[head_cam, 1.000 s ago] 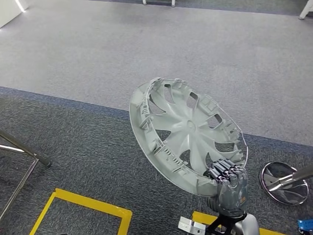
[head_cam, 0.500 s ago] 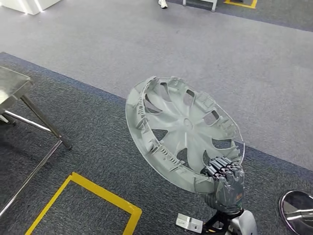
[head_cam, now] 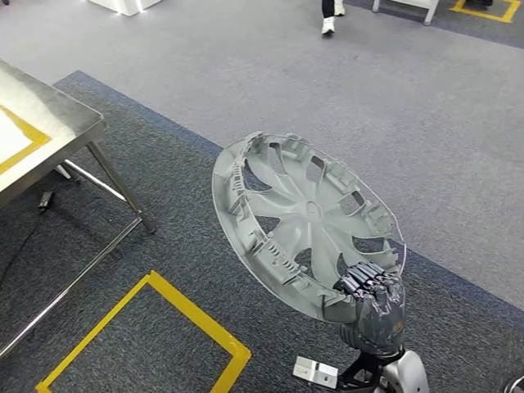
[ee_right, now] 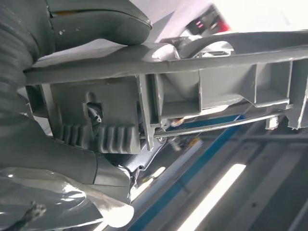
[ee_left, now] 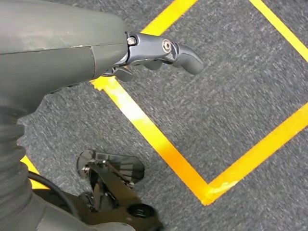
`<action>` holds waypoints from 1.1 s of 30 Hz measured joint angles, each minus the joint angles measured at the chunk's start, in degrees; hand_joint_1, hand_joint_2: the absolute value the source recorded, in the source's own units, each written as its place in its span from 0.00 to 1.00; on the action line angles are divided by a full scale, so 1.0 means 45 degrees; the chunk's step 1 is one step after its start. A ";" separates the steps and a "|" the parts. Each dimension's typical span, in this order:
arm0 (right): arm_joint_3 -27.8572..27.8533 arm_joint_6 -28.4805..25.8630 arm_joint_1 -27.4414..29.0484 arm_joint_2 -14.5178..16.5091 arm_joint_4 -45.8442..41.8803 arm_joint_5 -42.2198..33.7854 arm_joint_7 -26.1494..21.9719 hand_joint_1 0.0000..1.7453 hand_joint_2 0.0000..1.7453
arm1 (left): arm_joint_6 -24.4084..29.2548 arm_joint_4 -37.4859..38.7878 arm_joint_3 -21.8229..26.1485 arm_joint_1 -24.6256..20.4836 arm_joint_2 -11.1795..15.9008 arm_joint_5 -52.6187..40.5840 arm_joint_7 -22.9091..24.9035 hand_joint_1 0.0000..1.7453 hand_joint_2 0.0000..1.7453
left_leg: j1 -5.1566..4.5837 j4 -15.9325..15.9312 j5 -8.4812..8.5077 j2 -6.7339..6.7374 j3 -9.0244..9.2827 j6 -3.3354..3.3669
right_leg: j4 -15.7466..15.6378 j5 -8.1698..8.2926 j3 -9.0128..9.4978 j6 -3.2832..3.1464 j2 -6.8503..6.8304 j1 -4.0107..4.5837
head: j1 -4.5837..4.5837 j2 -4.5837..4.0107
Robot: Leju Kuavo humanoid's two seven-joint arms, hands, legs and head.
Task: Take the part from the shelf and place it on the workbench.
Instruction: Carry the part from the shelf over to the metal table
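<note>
The part is a silver wheel cover [head_cam: 309, 221], tilted with its ribbed inner side toward me, in the middle of the head view. My right hand [head_cam: 372, 304] grips its lower right rim, fingers curled over the edge. The right wrist view looks close along that rim [ee_right: 163, 101], with the thumb [ee_right: 98, 21] pressed on one side of it. My left hand [ee_left: 109, 53] hangs over the carpet, holding nothing, its fingers [ee_left: 167, 48] stretched out. A steel workbench [head_cam: 37, 139] with yellow tape on its top stands at the far left of the head view.
Yellow floor tape [head_cam: 185, 307] marks a square on the dark carpet below the cover. The workbench's slanted steel legs [head_cam: 117, 184] reach toward it. A person's feet [head_cam: 331, 16] stand far off on the lighter grey floor. A cable [head_cam: 43, 205] lies under the bench.
The whole view has swung round: the workbench has come in from the left and its top now shows. The round chrome stand base on the floor at right has slipped almost out. The cover stays in my right hand.
</note>
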 joint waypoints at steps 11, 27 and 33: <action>0.0278 0.0000 -0.0002 -0.0165 -0.0023 0.0132 0.0413 1.00 1.00 | -0.0053 -0.0002 0.0004 -0.0143 -0.0007 -0.0301 -0.0181 0.00 1.00 | -0.0188 -0.3566 0.1700 0.0608 0.1617 0.0666 | 0.0307 -0.0671 0.0268 0.0427 -0.0700 0.0101 | 0.0057 0.0000; 0.0415 0.0000 0.0039 -0.0397 -0.0002 0.0248 0.0550 1.00 1.00 | -0.0058 -0.0015 0.0001 -0.0273 -0.0040 -0.0484 -0.0175 0.00 1.00 | -0.0040 -0.2489 0.1073 -0.0699 0.1179 0.0163 | 0.0049 -0.0076 0.0053 0.0171 0.0619 -0.0165 | 0.0037 0.0000; 0.0425 0.0000 0.0040 -0.0398 0.0004 0.0255 0.0509 1.00 1.00 | -0.0041 -0.0013 0.0000 -0.0251 -0.0063 -0.0559 -0.0121 0.00 1.00 | 0.0065 -0.0550 0.0872 0.0124 0.0121 0.0054 | 0.0040 -0.0335 0.0346 0.0060 -0.0409 -0.0074 | -0.0044 0.0000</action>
